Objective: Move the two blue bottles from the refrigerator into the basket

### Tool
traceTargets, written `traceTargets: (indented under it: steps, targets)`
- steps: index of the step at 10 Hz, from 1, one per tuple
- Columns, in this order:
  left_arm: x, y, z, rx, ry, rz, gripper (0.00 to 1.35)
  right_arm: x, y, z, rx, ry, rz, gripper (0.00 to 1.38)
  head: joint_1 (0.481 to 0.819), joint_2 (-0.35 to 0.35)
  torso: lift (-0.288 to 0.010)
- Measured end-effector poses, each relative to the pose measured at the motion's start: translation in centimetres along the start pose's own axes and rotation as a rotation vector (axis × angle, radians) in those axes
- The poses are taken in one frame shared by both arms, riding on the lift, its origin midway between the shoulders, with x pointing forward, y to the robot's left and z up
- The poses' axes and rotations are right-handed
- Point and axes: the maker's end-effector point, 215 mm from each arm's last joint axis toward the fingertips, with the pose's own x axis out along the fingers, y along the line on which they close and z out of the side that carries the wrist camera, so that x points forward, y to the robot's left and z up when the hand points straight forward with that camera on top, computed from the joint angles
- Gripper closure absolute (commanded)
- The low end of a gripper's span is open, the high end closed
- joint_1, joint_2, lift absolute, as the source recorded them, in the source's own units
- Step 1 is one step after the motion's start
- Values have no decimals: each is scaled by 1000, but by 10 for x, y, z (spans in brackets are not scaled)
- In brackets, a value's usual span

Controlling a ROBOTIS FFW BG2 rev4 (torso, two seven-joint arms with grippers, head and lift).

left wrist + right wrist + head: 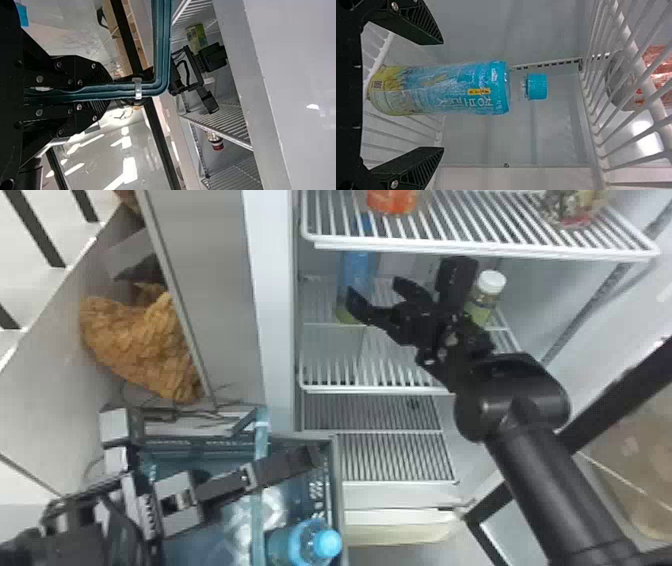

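One blue bottle between my open jaws, the other in the basket

My right gripper (374, 288) is inside the refrigerator (275, 340), its jaws spread wide with nothing gripped. In my right wrist view the shelf bottle (455, 89) sits between them, touching neither; it stands on a wire shelf (370, 390). Its label is blue, running to yellow-green at the base, with a line of large pale characters, a yellow strip of small print and a square code low down. The cap is blue too.

My left gripper (300, 460) is over the basket (338, 480), jaws closed on its blue-green handle (259, 520). The basket bottle (300, 542) is inside, near the wall, with its blue cap pointing to the head view's right; I can't make out any writing on it.

On the same shelf as the first bottle is a white-capped jar (486, 292). On the shelf above are an orange-red container (392, 200) and a patterned container (570, 207)
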Motion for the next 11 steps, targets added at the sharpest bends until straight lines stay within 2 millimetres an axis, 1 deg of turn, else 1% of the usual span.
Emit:
traceTargets:
  steps: [2, 3, 4, 5, 6, 7, 8, 10, 11]
  targets:
    - [1, 0, 1, 2, -1, -2, 1199, 11, 7, 0, 2, 15, 22, 91, 695, -79, -220]
    - [1, 0, 2, 2, -1, -2, 1199, 15, 8, -1, 0, 24, 25, 114, 695, -74, -220]
    - [1, 0, 2, 3, -1, -3, 1199, 18, 7, -4, 2, 35, 25, 197, 695, -74, -220]
    - [1, 0, 2, 2, -1, -3, 1199, 20, 6, -6, 3, 44, 25, 430, 695, -73, -220]
    - [1, 0, 2, 1, -1, -2, 1199, 23, 6, -9, 11, 55, 31, 892, 695, -71, -220]
    - [1, 0, 2, 0, -1, -3, 1199, 26, 8, -11, 14, 60, 36, 1035, 695, -68, -220]
    - [1, 0, 1, 0, 0, -3, 1199, 28, 12, -9, 4, 52, 38, 1102, 695, -66, -220]
    - [1, 1, 1, -2, 0, -2, 1199, 31, 21, -8, -13, 48, 54, 1107, 695, -53, -220]
    - [1, 1, 1, -2, 0, -2, 1199, 31, 22, -6, -17, 44, 55, 1105, 695, -51, -220]
